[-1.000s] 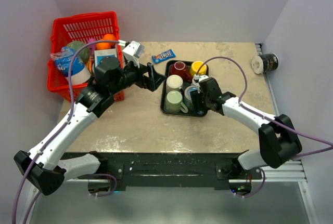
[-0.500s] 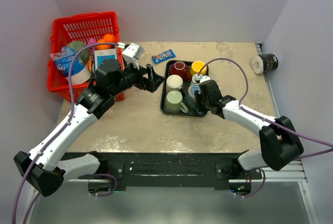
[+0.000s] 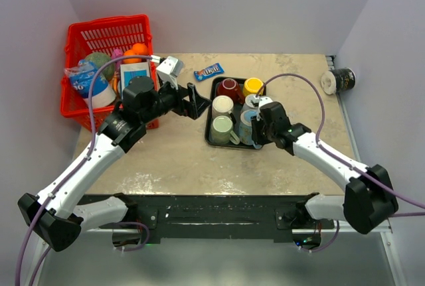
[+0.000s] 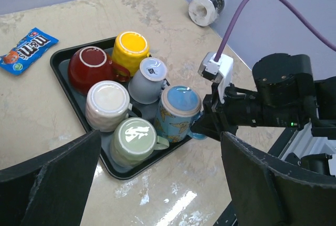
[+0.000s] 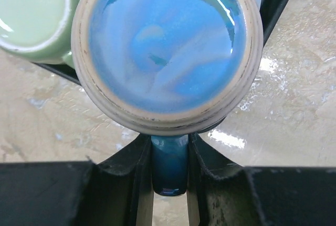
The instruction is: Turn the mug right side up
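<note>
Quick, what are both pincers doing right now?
Left pincer: open, holding nothing.
Right pincer: shut on the handle of the blue glazed ceramic mug.

A lab test cell: plain walls [image 3: 226,7] box in a small table [image 3: 179,153] with 2 bolted arms.

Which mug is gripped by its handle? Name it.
The blue mug alone, at the tray corner nearest the right arm: the right fingers pinch its handle.

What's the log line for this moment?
right claw: shut on handle of blue mug | blue mug: mouth down, over tray | left claw: open, empty, beside tray
</note>
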You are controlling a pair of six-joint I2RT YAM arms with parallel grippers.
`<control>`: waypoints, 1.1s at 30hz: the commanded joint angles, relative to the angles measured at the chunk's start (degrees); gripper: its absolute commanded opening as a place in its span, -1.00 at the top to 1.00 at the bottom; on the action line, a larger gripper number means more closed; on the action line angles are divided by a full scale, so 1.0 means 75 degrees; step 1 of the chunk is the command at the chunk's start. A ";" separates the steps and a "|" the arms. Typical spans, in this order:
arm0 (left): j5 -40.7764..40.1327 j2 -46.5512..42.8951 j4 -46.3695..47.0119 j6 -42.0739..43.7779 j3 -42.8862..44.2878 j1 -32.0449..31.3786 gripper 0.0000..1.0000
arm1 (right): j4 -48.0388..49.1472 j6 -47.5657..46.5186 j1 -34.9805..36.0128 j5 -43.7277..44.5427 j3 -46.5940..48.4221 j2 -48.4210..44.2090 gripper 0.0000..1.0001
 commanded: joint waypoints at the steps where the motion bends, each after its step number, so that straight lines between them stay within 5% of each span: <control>1: 0.0226 -0.0126 0.0238 -0.0063 0.0046 -0.0022 -0.99 | 0.0289 0.0156 -0.0015 -0.0203 0.0740 -0.0868 1.00; 21: 0.1549 -0.0162 0.1384 -0.1174 -0.0715 -0.0010 -0.99 | 0.0148 0.2945 -0.0004 -0.0367 0.2742 -0.2345 1.00; 24: 0.2299 -0.0138 0.2765 -0.2064 -0.1312 -0.0022 -0.99 | 0.0464 0.3086 -0.0004 -0.0554 0.3001 -0.2380 1.00; 28: 0.3014 -0.0045 0.6179 -0.4146 -0.2448 -0.0139 -0.99 | 0.0932 0.3402 -0.0004 -0.0625 0.3084 -0.2416 1.00; 33: 0.2817 0.0119 0.7783 -0.4727 -0.2907 -0.0408 -0.99 | 0.1776 0.3695 -0.0004 -0.1117 0.3014 -0.2568 1.00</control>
